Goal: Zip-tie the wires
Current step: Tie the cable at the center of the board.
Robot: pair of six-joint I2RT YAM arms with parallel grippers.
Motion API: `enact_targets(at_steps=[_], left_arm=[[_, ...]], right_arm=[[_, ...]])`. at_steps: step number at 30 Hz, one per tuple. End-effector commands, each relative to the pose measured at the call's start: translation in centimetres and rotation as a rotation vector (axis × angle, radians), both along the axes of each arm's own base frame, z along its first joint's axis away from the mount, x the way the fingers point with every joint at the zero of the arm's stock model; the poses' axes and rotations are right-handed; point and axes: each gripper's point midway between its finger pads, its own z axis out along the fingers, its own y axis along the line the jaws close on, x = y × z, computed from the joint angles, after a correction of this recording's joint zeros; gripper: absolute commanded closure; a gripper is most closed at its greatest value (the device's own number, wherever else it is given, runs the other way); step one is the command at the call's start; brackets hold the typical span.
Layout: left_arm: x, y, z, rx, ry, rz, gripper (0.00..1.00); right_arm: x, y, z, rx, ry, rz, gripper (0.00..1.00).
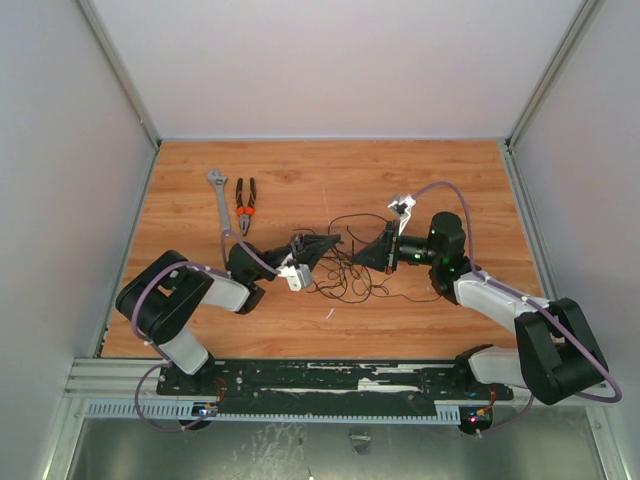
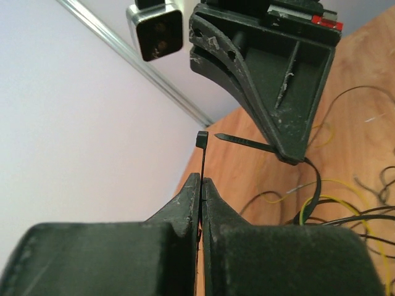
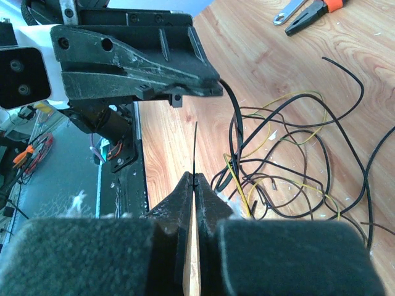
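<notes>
The wires (image 1: 352,278) lie in a loose black and olive-yellow tangle at mid table, between the two arms. My left gripper (image 2: 202,179) is shut on the zip tie (image 2: 202,157) just below its square head, which stands up above the jaws. My right gripper (image 3: 194,177) is shut on the zip tie's thin tail (image 3: 195,145). In the left wrist view the pointed tail tip lies just right of the head, a small gap apart. The strap curves down among the wires (image 3: 290,160). In the top view the left gripper (image 1: 333,243) and right gripper (image 1: 363,256) nearly meet above the tangle.
Orange-handled pliers (image 1: 245,203) and a grey wrench (image 1: 219,200) lie at the back left of the wooden table (image 1: 450,180). White walls enclose the table at the back and on both sides. Small white scraps lie near the wires.
</notes>
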Motion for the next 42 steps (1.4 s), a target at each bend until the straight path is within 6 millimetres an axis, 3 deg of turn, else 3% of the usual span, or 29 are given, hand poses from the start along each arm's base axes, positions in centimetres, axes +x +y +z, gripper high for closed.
enact_targets(at_steps=[1, 12, 17, 29, 42], left_arm=[[-1.0, 1.3, 6.0, -0.095, -0.347, 0.061, 1.0], [-1.1, 0.9, 6.4, -0.071, -0.434, 0.051, 1.0], [-1.1, 0.9, 6.4, -0.071, -0.443, 0.053, 1.0], [-1.3, 0.9, 6.1, -0.07, -0.438, 0.047, 1.0], [-1.3, 0.8, 6.0, -0.072, -0.427, 0.042, 1.0]], right_arm=[[-0.4, 0.1, 0.5, 0.003, -0.044, 0.011, 1.0], [-2.7, 0.8, 1.7, 0.027, -0.085, 0.146, 1.0], [-3.5, 1.2, 1.0, -0.003, -0.083, 0.218, 1.0], [-1.7, 1.7, 0.3, -0.028, -0.152, 0.187, 1.0], [-1.6, 2.0, 1.4, -0.013, -0.223, 0.218, 1.0]])
